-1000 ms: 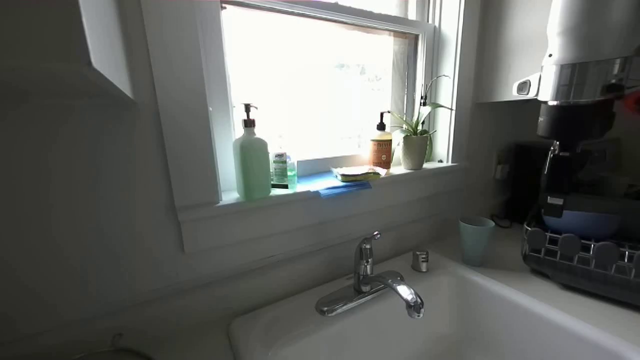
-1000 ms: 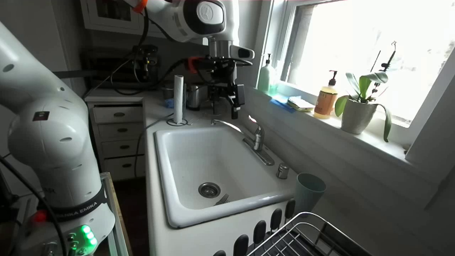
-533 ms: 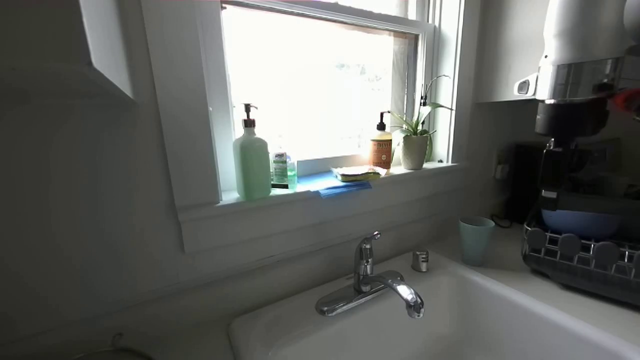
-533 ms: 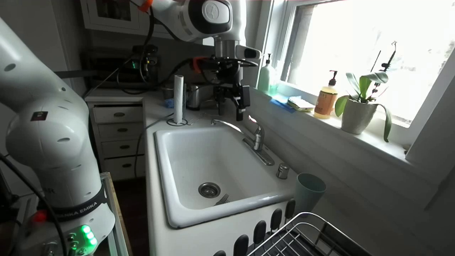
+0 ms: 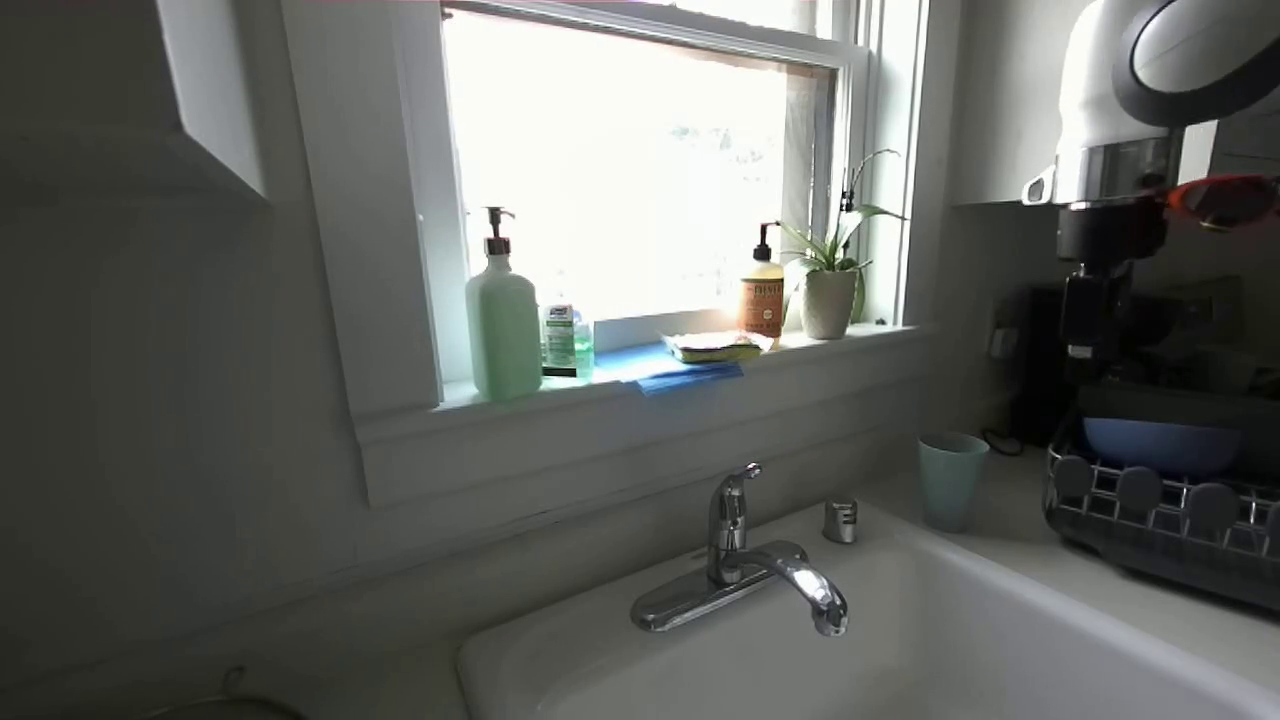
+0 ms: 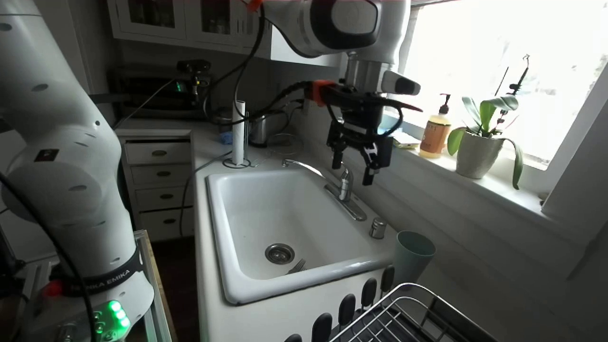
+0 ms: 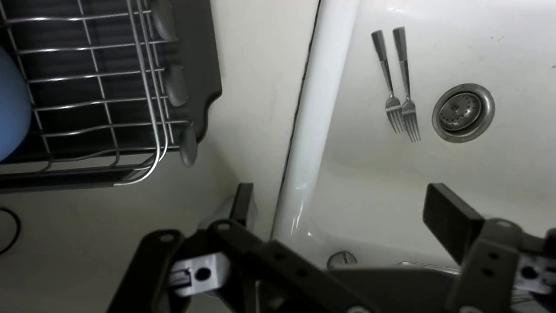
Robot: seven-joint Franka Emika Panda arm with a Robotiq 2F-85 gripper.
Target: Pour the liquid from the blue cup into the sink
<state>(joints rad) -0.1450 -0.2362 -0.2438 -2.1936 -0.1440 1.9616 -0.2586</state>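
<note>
The blue cup (image 5: 950, 485) stands upright on the counter beside the sink's corner, between the sink and the dish rack. It also shows in an exterior view (image 6: 412, 259). In the wrist view the cup (image 7: 220, 212) is partly hidden behind the left finger. Its contents cannot be seen. The white sink (image 6: 222, 256) has a chrome tap (image 5: 733, 540) at its wall side; its rim crosses the wrist view (image 7: 319, 104). My gripper (image 6: 352, 173) is open and empty, pointing down, above the tap side of the sink and higher than the cup. Its fingers are wide apart in the wrist view (image 7: 343, 204).
A wire dish rack (image 6: 403, 311) with a blue bowl (image 5: 1160, 445) stands close to the cup. A short chrome cap (image 6: 378, 228) sits on the sink's corner. Two forks (image 7: 399, 87) lie in the sink. A plant pot (image 6: 477, 154) and an orange-labelled bottle (image 6: 434, 135) stand on the sill.
In an exterior view the arm and open gripper have moved right and nearer, toward the cup's end of the sink. The cup has not moved.
</note>
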